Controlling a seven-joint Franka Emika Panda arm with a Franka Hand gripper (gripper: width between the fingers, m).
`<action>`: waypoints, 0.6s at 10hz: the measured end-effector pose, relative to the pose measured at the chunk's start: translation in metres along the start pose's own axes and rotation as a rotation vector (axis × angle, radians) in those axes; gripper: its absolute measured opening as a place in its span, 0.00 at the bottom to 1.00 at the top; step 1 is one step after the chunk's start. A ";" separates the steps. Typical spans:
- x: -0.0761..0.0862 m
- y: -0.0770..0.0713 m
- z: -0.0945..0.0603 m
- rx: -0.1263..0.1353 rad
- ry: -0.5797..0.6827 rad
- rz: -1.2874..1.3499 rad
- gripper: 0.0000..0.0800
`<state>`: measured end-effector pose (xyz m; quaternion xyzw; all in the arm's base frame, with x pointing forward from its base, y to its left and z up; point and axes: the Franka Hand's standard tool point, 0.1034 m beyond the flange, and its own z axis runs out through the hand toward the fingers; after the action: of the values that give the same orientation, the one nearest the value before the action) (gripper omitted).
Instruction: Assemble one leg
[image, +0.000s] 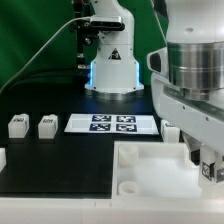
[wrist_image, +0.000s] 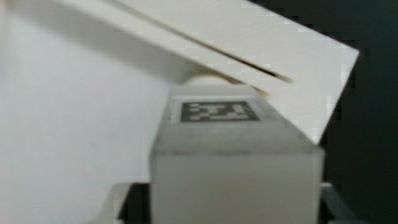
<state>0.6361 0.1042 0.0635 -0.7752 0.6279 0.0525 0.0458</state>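
My gripper (image: 205, 160) is at the exterior view's right, low over the near right corner of the large white tray-like part (image: 150, 168). It is shut on a leg (image: 210, 172), a stubby white piece whose black-and-white tag faces out. In the wrist view the leg (wrist_image: 228, 150) fills the middle between my dark fingers (wrist_image: 134, 203). Its tagged end points at a corner of the tray-like part (wrist_image: 80, 100). My gripper (wrist_image: 231, 205) holds the leg by its sides. I cannot tell whether the leg touches the tray-like part.
Two more legs (image: 17, 125) (image: 46, 126) stand at the exterior view's left, and another (image: 2, 157) shows at the left edge. A fourth white piece (image: 172, 130) sits behind my gripper. The marker board (image: 112, 124) lies mid-table. The robot base (image: 110, 70) stands behind it.
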 end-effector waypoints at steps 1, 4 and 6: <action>-0.002 0.001 0.000 0.008 -0.001 0.131 0.37; -0.006 0.003 0.000 0.036 0.004 0.413 0.37; -0.005 0.005 0.000 0.056 -0.013 0.566 0.37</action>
<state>0.6299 0.1082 0.0645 -0.5672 0.8202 0.0508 0.0545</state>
